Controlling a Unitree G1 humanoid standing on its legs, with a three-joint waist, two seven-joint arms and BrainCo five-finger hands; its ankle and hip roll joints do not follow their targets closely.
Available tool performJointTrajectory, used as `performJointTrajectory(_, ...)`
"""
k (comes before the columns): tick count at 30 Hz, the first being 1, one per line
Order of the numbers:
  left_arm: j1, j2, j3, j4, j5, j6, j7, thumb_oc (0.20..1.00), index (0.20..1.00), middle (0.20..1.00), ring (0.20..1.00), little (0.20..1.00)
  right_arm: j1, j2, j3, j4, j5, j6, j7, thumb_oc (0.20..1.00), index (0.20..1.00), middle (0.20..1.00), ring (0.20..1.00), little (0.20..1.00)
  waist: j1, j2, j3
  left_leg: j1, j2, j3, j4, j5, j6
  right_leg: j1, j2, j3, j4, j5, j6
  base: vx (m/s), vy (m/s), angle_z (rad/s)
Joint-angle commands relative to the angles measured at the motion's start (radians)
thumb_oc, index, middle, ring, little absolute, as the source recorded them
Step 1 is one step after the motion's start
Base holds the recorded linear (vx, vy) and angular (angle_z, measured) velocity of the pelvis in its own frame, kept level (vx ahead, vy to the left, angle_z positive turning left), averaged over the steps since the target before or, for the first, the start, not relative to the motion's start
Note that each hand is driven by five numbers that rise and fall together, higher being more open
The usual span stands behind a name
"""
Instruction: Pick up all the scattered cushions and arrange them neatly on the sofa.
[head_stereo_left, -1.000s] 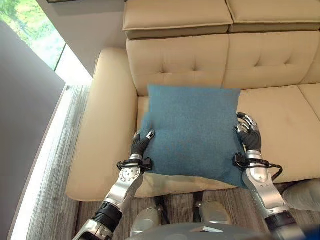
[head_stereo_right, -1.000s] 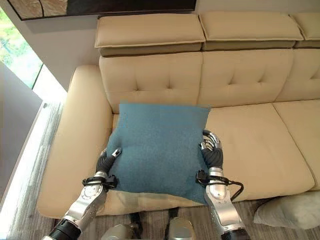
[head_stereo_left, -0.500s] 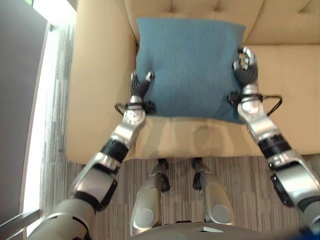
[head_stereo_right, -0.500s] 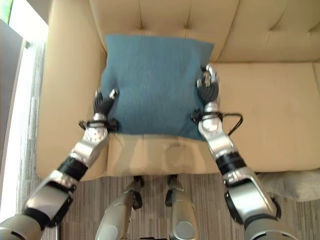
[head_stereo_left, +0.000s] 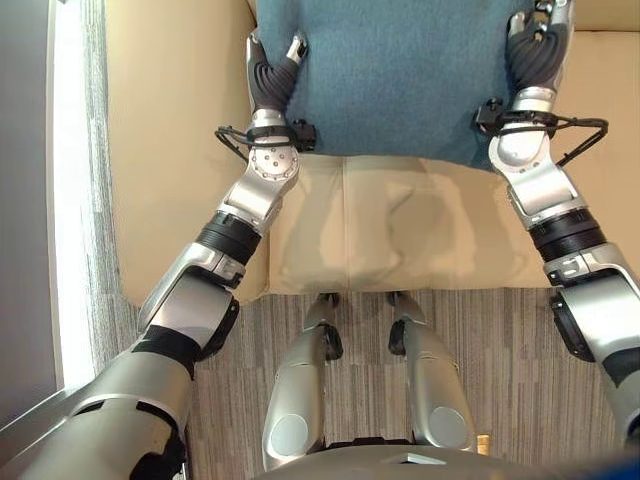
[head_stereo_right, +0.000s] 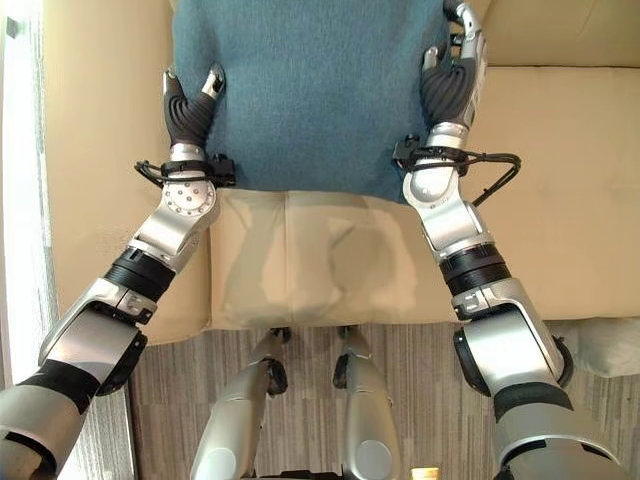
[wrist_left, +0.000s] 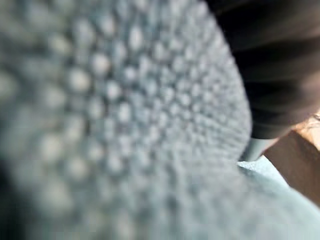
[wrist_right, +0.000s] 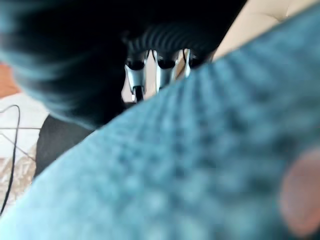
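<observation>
Pushed farther onto the sofa (head_stereo_left: 180, 150), the blue cushion (head_stereo_right: 310, 90) sits clasped at its side edges by left hand (head_stereo_left: 272, 78) and right hand (head_stereo_left: 538, 50); soft, light, best held there.

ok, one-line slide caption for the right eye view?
Left hand and right hand grip opposite edges of a blue cushion over the beige sofa.
</observation>
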Motion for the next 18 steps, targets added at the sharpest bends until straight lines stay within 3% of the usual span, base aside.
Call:
performJointTrajectory(1, -0.114, -0.062, -0.051, -0.098, 0.143, -0.152, 0.073, 0.2, 0.2, 0.2, 0.2, 0.2, -0.119, 0.041, 0.077, -0.107, -0.136, -0.109, -0.046, 0.2, 0.2, 0.2, 0.2, 0.2, 0.009, -0.03, -0.135, -0.022, 0.004, -0.06, 0.07, -0.1, -0.115, -0.009, -0.04, 0.051, 0.076, -0.121, 0.107, 0.0, 0.0, 0.0)
performJointTrajectory(6, -0.212, -0.067, -0.073, -0.005, 0.155, -0.141, 0.124, 0.2, 0.2, 0.2, 0.2, 0.2, -0.227, 0.017, 0.106, -0.053, -0.18, -0.096, -0.114, 0.2, 0.2, 0.2, 0.2, 0.2, 0.012, -0.027, -0.138, -0.054, 0.005, -0.07, 0.02, -0.055, -0.129, -0.052, -0.036, 0.043, 0.071, -0.116, 0.111, 0.01, -0.054, 0.05)
performJointTrajectory(12, -0.364, -0.07, -0.122, 0.177, 0.085, -0.13, 0.071, 0.2, 0.2, 0.2, 0.2, 0.2, -0.359, 0.005, 0.149, 0.101, -0.116, -0.088, -0.138, 0.2, 0.2, 0.2, 0.2, 0.2, 0.015, -0.01, -0.145, -0.091, 0.012, -0.084, -0.076, 0.015, -0.151, -0.115, -0.031, 0.019, 0.067, -0.117, 0.116, 0.01, -0.047, 0.18)
performJointTrajectory(13, -0.446, -0.072, -0.15, 0.29, 0.03, -0.11, 0.004, 0.498, 0.498, 0.498, 0.498, 0.498, -0.419, -0.012, 0.19, 0.195, -0.072, -0.08, -0.11, 0.2, 0.2, 0.2, 0.2, 0.2, 0.016, -0.005, -0.146, -0.113, 0.015, -0.093, -0.081, 0.023, -0.154, -0.14, -0.029, 0.011, 0.071, -0.118, 0.115, -0.01, -0.046, 0.15)
performJointTrajectory(14, -0.48, -0.062, -0.157, 0.321, 0.02, -0.1, -0.013, 1.0, 1.0, 1.0, 1.0, 1.0, -0.449, -0.01, 0.209, 0.234, -0.046, -0.073, -0.093, 0.2, 0.2, 0.2, 0.2, 0.2, 0.018, -0.003, -0.143, -0.124, 0.015, -0.097, -0.082, 0.026, -0.155, -0.15, -0.03, 0.009, 0.073, -0.116, 0.115, -0.02, -0.049, 0.1)
performJointTrajectory(18, -0.587, -0.043, -0.187, 0.408, -0.053, -0.081, -0.096, 1.0, 1.0, 1.0, 1.0, 1.0, -0.535, -0.031, 0.293, 0.362, 0.051, -0.042, -0.003, 0.2, 0.2, 0.2, 0.2, 0.2, 0.021, 0.006, -0.128, -0.156, 0.015, -0.098, -0.086, 0.037, -0.161, -0.18, -0.031, 0.005, 0.073, -0.103, 0.118, -0.02, -0.002, 0.05)
